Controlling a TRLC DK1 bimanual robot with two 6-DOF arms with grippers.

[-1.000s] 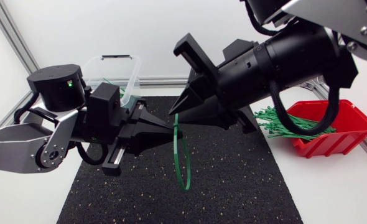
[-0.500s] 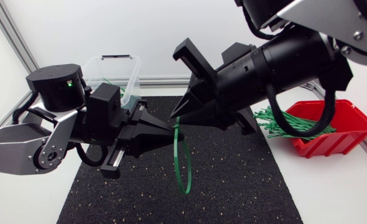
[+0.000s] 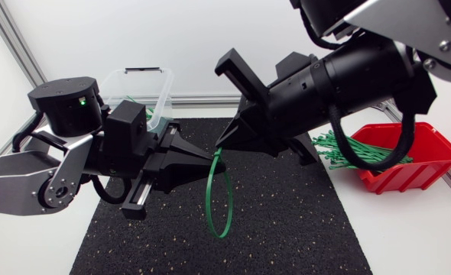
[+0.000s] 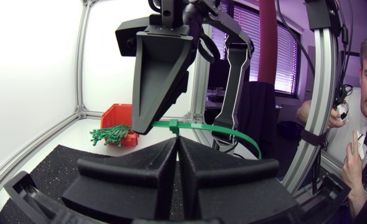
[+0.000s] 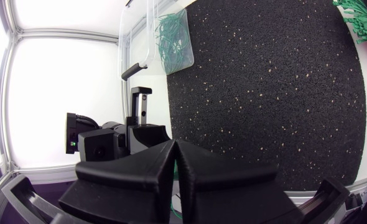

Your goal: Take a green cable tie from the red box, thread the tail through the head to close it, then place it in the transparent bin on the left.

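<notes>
A green cable tie hangs as a closed loop over the black mat, its top pinched where my two grippers meet. My left gripper comes in from the left, shut on the tie near its head. My right gripper points down from the right, shut on the tail end. In the left wrist view the tie lies across my left gripper's tips, and my right gripper pinches its end. The red box holds several green ties. The transparent bin stands at the back left.
The bin holds several looped green ties. My left arm's large wrist joint stands close beside the bin. An aluminium frame rail runs along the table's left edge.
My right gripper has shut on the tie's tail. The loop has swung a little to the left and spread wider. My left gripper has stayed in place.
</notes>
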